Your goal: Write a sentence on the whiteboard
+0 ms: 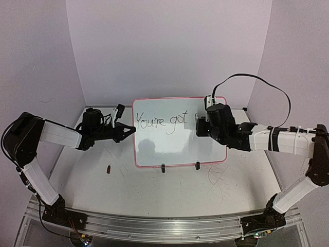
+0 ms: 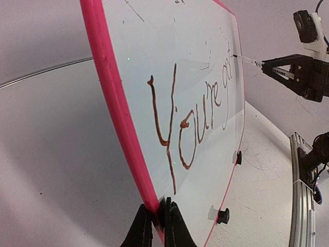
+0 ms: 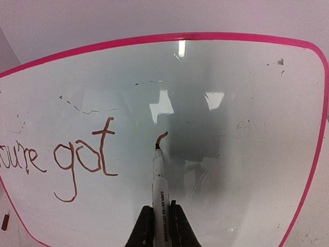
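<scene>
Your left tool [image 2: 158, 218] pinched the whiteboard [image 1: 177, 146] edge, your right tool [image 3: 159, 224] clamped the marker [image 3: 158, 177], hiding the sentence [image 1: 162, 122] beyond "got" from above.

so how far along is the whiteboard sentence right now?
Done: "You're got" is on the whiteboard, the start of the sentence. In hand: the right end effector grips a marker, tip on the board, one short stroke of the next word down. The left end effector clamps the board's left edge. Left: the rest of that word.
</scene>
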Controlling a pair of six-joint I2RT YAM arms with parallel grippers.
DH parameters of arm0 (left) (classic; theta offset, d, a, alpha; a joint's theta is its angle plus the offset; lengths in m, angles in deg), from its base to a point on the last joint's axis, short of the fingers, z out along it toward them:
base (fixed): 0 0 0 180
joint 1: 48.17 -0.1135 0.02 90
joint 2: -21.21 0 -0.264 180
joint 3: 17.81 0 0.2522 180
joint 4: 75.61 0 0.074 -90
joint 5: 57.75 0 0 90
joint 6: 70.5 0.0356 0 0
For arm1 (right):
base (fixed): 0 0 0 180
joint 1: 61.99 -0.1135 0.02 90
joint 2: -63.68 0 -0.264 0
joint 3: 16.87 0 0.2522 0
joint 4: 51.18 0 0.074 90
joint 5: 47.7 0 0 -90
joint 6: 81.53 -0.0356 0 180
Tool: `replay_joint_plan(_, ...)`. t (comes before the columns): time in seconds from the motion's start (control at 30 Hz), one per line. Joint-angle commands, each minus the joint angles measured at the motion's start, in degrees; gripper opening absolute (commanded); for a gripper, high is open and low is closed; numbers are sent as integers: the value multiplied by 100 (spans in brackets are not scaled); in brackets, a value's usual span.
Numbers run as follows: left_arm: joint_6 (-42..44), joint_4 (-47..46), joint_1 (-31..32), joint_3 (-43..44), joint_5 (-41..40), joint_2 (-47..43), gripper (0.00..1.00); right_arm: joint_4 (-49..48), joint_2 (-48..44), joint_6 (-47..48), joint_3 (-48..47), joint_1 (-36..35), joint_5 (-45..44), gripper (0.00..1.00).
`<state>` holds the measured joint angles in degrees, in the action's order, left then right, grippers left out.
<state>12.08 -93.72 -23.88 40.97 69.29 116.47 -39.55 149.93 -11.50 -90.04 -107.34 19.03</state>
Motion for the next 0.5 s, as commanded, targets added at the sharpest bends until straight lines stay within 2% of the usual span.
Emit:
replay_joint_plan(0.0,517,384,199,113,-353,111,0,118,-85,-191,147,-41,45,0)
replay_joint_plan(0.47,521,396,213,113,-352,104,0,258,-228,-427,356,-169,-58,0)
